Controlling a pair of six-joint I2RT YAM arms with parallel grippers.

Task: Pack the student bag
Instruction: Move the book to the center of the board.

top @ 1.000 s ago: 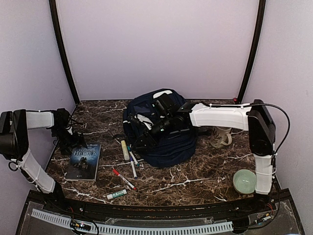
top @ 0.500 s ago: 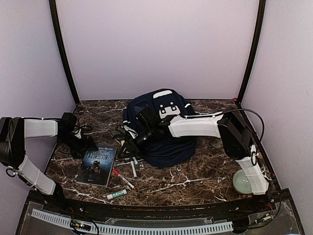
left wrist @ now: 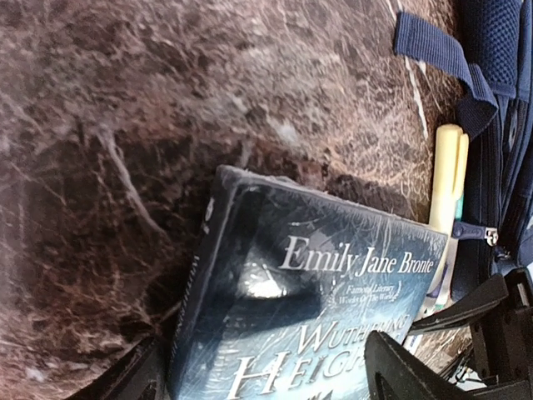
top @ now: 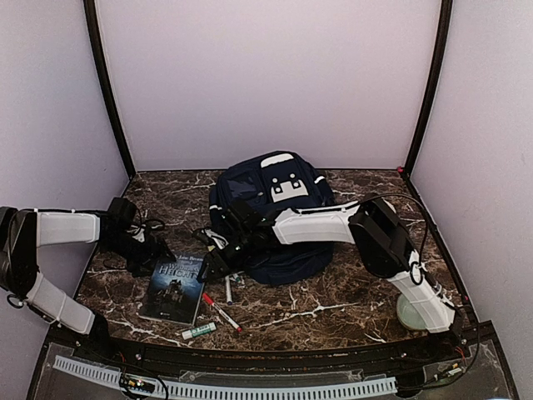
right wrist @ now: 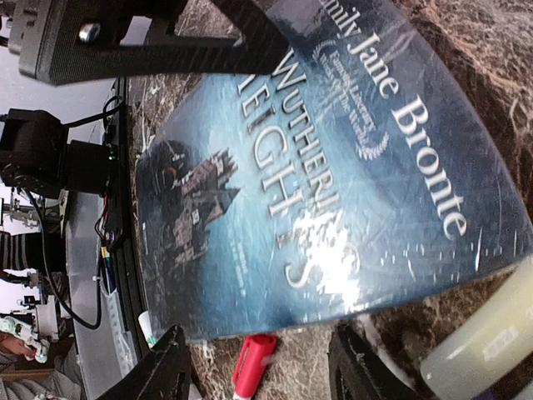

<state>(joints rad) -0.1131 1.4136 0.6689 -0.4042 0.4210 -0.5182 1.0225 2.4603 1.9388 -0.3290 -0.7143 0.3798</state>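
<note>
Book (top: pixel 173 282) has slid right toward student bag (top: pixel 283 208). Right arm has swung off bag, down to book. Left gripper (top: pixel 156 252) spread, straddling book's top. Right gripper (top: pixel 210 264) spread above cover, near red marker (top: pixel 218 310). Bag centre frame; I can't see inside, and I judge nothing packed. Bowl (top: pixel 405 315) lower right, contents hidden.

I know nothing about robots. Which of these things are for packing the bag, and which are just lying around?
Probably for the job:
bag
book
red marker
highlighter

Probably just lying about:
bowl
</note>
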